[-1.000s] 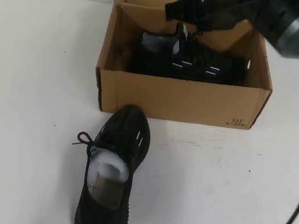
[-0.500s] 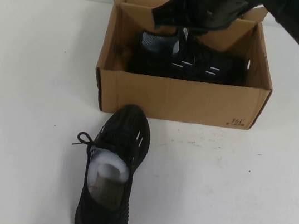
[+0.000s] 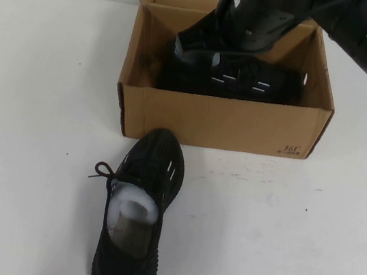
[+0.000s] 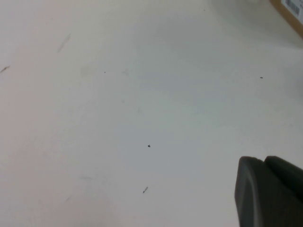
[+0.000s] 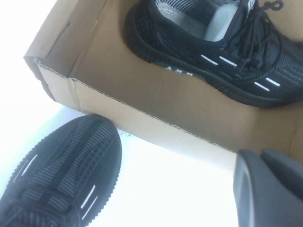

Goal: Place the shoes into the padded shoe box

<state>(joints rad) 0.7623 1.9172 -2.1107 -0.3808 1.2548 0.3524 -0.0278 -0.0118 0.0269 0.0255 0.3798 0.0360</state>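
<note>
One shoe [image 3: 237, 76] already lies inside the cardboard box [image 3: 220, 121], stretched sideways along the floor of the box with its white dash marks facing the near wall. In the right wrist view the same shoe in the box [image 5: 222, 52] rests flat on its sole set back from the near wall, laces up, with nothing gripping it. That half of the job looks done.

The second shoe [image 3: 136, 213] is outside, on the table [image 3: 34, 122] just in front of the box's near wall, toe pointing at the box and nearly touching it, white paper stuffing showing in its opening. It stands upright on its sole with a lace end trailing off to one side. This shoe is what is left: it has to be picked up and set in the box beside the first, and there looks to be free floor toward the near wall.

The right gripper [image 3: 197, 43] hangs above the box, over the heel end of the boxed shoe, its fingers pressed together and holding nothing. The left gripper [image 4: 270, 189] is away from the box over bare table; its fingers are together.
</note>
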